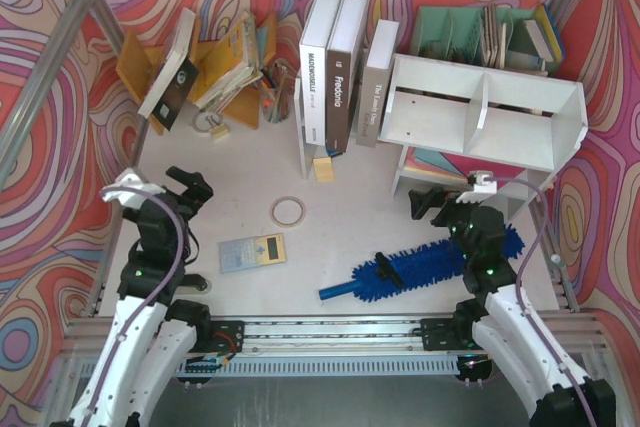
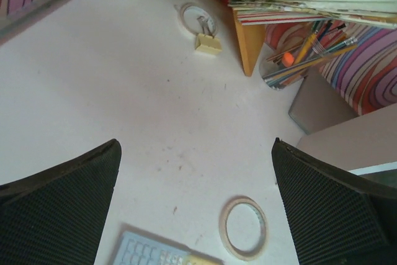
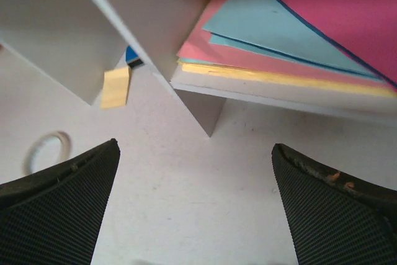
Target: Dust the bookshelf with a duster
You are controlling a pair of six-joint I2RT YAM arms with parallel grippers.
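Observation:
The white bookshelf (image 1: 490,112) stands at the back right, two compartments split by a divider; its leg and underside show in the right wrist view (image 3: 208,113). The blue fluffy duster (image 1: 425,265) lies flat on the table in front of it, handle (image 1: 340,290) pointing left, partly under my right arm. My right gripper (image 1: 432,203) is open and empty, above the table just in front of the shelf; its open jaws frame bare table (image 3: 195,172). My left gripper (image 1: 190,187) is open and empty at the left, over bare table (image 2: 195,172).
A tape ring (image 1: 288,211) and a calculator (image 1: 252,251) lie mid-table. Upright books (image 1: 340,67) stand left of the shelf. A yellow book rack (image 1: 215,62) is at back left, a green organiser (image 1: 480,32) behind the shelf. Coloured paper sheets (image 3: 298,35) lie on the shelf's lower board.

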